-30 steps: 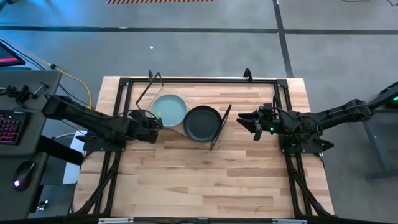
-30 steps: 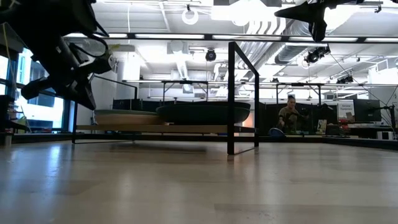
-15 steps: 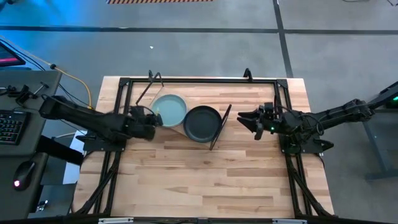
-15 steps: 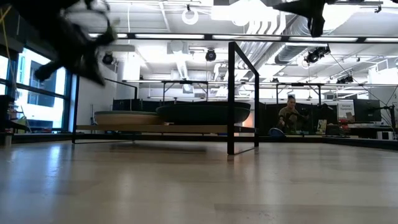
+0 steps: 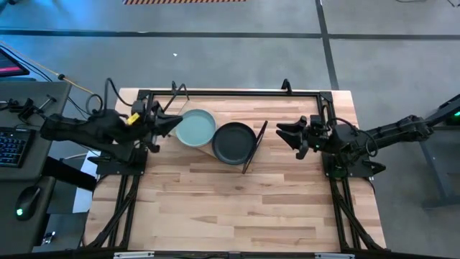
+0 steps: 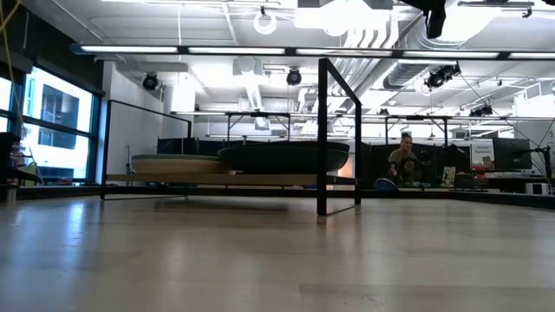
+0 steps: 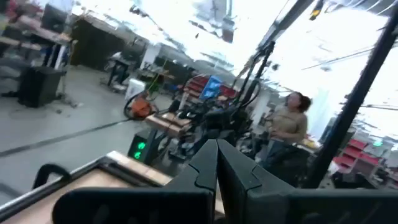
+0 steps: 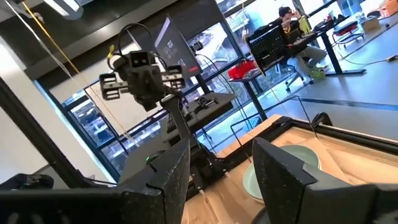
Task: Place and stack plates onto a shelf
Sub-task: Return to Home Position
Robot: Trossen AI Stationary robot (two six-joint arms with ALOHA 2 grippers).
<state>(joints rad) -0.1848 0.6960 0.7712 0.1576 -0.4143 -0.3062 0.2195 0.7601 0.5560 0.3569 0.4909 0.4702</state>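
Observation:
Two plates lie flat on the shelf, a pale wood board with black frame ends. One is the light mint plate, the other a dark plate close on its right; both also show in the low view, light plate and dark plate. No other plate shows. My left gripper is shut and raised just left of the mint plate, pointing at it. My right gripper hangs open in the air right of the shelf's right frame end, its fingers partway apart.
The shelf stands aslant near the table's far edge; bare butcher-block stretches from it to the near edge. A keyboard and mouse sit on a side desk left of the table. People are in the room beyond.
My left gripper has stayed just left of the mint plate, rising and moving toward the table's far edge, with its nose tipped upward; it has left the low view. My right gripper has risen slightly. Both plates have stayed put.

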